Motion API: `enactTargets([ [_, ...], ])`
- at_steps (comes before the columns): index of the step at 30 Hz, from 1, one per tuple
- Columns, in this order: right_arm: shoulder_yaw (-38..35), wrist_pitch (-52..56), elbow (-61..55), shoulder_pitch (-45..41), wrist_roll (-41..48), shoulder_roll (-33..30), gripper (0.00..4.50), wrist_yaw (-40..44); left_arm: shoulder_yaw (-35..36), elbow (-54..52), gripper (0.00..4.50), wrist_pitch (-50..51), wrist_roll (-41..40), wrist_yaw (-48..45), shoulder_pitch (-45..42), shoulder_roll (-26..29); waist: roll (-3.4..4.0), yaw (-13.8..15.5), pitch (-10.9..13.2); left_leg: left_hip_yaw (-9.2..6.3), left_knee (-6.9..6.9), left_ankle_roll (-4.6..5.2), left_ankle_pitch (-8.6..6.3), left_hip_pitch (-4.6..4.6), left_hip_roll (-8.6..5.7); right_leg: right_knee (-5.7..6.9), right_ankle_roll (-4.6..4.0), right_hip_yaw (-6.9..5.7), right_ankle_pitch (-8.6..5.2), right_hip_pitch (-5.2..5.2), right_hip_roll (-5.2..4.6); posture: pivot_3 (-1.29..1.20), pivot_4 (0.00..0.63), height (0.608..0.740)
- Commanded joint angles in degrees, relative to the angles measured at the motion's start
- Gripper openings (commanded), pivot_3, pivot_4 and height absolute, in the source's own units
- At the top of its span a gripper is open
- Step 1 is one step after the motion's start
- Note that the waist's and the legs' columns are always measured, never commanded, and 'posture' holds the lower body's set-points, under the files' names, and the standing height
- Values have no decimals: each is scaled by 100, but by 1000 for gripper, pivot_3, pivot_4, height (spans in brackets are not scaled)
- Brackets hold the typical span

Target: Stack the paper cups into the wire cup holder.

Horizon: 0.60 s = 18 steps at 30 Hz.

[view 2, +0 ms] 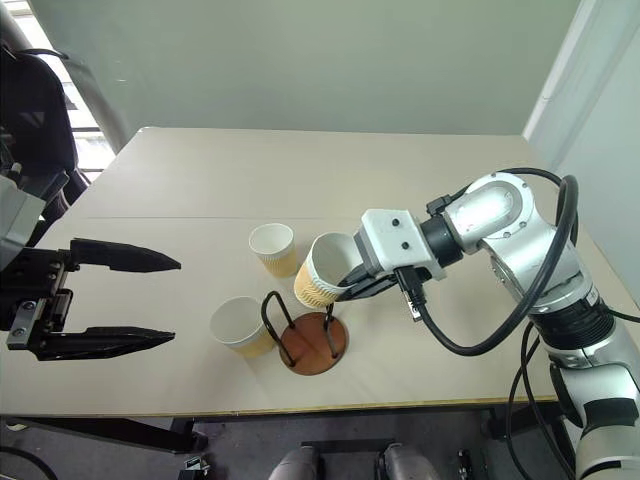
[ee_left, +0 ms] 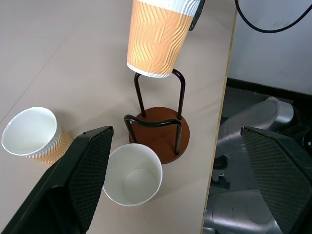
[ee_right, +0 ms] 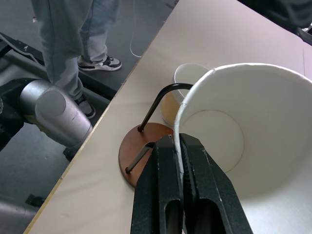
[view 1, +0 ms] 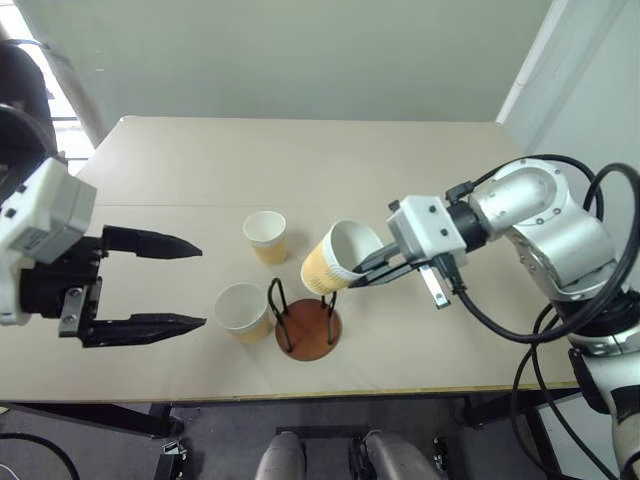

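The left end effector [view 1: 165, 283] is hanging spread and empty, left of the holder [view 1: 308, 328]. Two cups [view 1: 243, 311] [view 1: 266, 236] are standing beside the holder. The right end effector [view 1: 362, 272] is pinching a light, crushable cup [view 1: 335, 259] by its rim, tilted above the holder; the rim wall looks the safest hold.

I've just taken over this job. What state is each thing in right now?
Held cup: tilted, pinched at its rim by the right hand, above the holder.
Holder: upright on the table, no cup in it.
Near cup: upright on the table, beside the holder.
Far cup: upright on the table.
Left hand: open, holding nothing.
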Motion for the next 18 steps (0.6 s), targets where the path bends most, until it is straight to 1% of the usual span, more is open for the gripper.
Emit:
enactTargets([
  [1, -82, -75, -11, -196, -4, -50, 15, 140, 236, -31, 4500, -2, -22, 9, -13, 50, 0, 0, 0, 1, 0, 0, 0, -1, 0, 0, 0, 2, 0, -1, 0, 0, 150, 740],
  [5, -194, -173, 119, -377, 21, -94, 15, 263, 227, -34, 4500, -4, -8, 27, -10, 48, 0, -2, 0, 6, 0, 4, -3, -5, -1, -1, 0, 12, 0, -9, 0, 0, 150, 740],
  [11, -353, -270, 331, -785, 191, 96, 15, 319, 169, -7, 4500, -46, 0, 50, -36, 53, -1, -11, 1, 24, 0, 31, -20, -5, -3, -1, 12, 60, 6, -25, 2, 0, 150, 740],
  [18, -48, -262, 381, -932, 18, 731, 15, 31, 221, -112, 4500, 16, -9, 125, 33, 3, -1, -33, 1, 73, 2, 51, -31, -4, 3, -1, 28, 104, 12, -40, 3, 0, 150, 740],
])
